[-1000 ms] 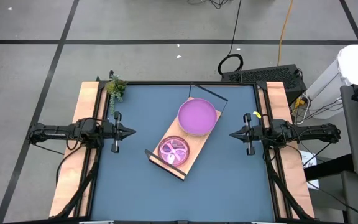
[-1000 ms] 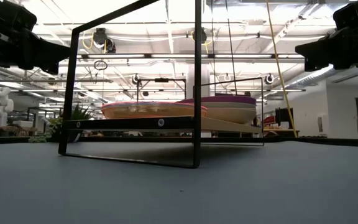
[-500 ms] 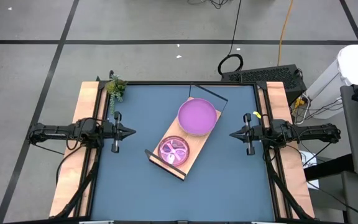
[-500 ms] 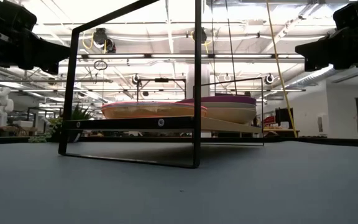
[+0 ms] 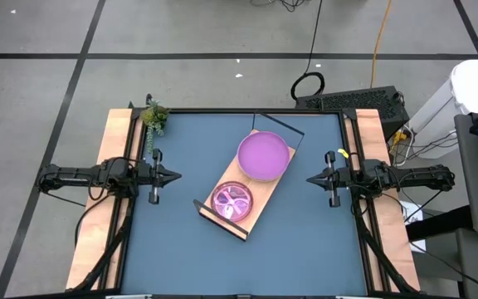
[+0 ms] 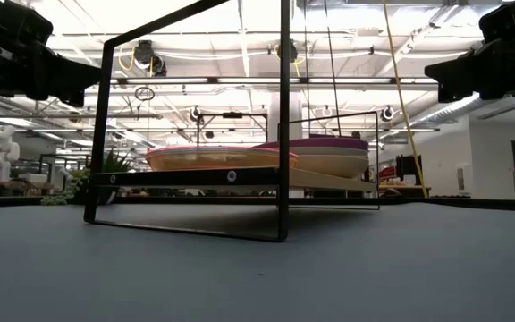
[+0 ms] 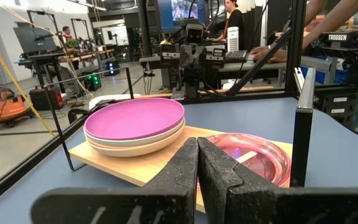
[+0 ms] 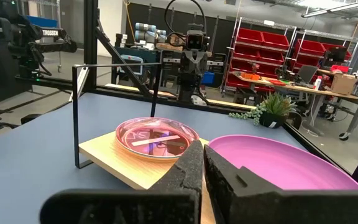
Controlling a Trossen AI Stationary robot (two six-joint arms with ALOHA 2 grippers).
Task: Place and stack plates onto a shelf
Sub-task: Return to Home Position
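Note:
The light-wood shelf (image 5: 256, 199) with black frame ends lies slantwise in the middle of the table. A stack of larger plates with the purple one on top (image 5: 263, 156) sits on its far end (image 7: 134, 124) (image 8: 284, 165). A stack of smaller translucent plates, pink on top (image 5: 232, 200), sits on its near end (image 7: 253, 155) (image 8: 156, 135) (image 6: 222, 157). My left gripper (image 5: 176, 176) hovers shut at the table's left side, my right gripper (image 5: 310, 179) shut at the right side, both pointing at the shelf and apart from it.
A small green plant (image 5: 154, 116) stands at the table's far left corner. Bare blue table surface (image 5: 181, 249) lies around the shelf on all sides. People and workbenches show in the room beyond the table.

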